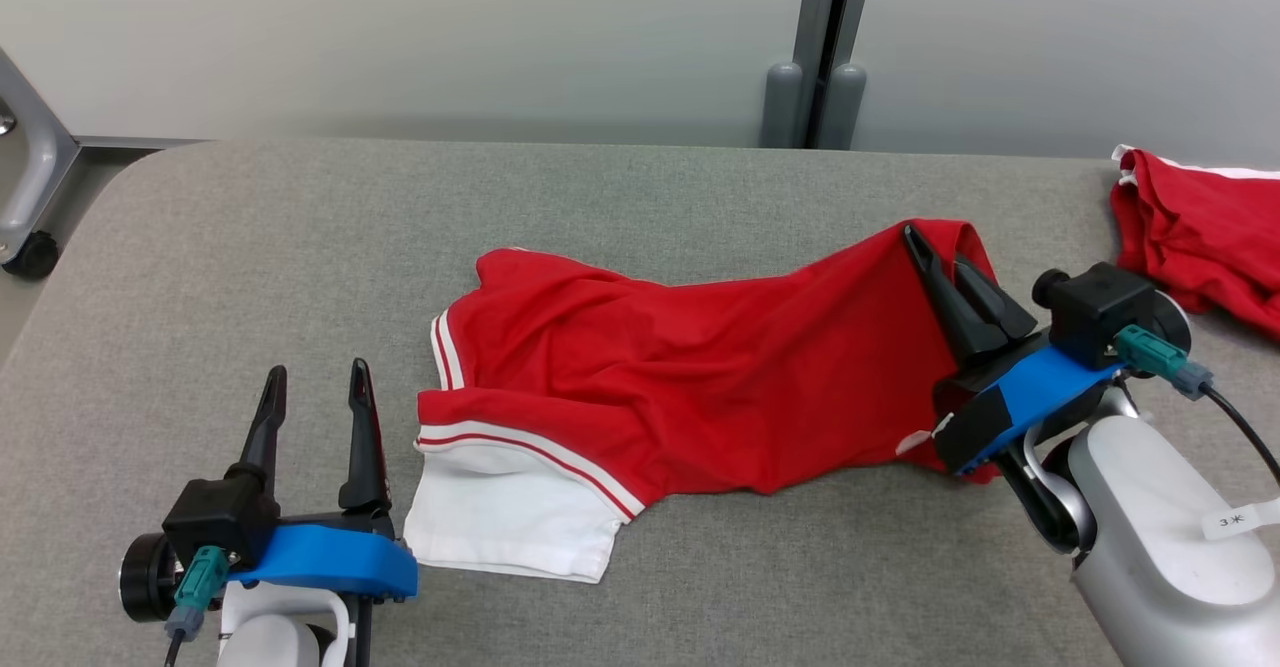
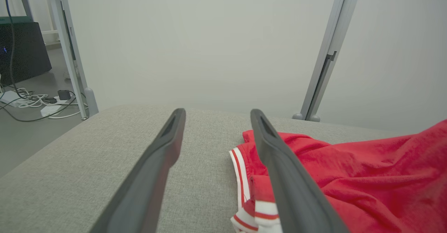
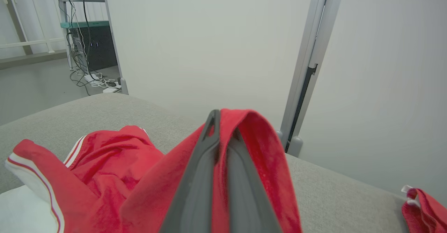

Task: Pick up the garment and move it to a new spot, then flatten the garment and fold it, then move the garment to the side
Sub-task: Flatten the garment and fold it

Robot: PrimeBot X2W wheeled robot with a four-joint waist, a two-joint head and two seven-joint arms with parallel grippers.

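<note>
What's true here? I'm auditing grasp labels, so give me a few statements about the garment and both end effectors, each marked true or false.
1. The right end effector is shut on the red garment. True.
2. The left end effector grips the garment's white part. False: it is open beside the garment, holding nothing.
3. A second red cloth lies at the far right of the table. True.
4. The red garment lies flat and neatly folded. False: it is rumpled, and its right end is raised in the grip.
</note>
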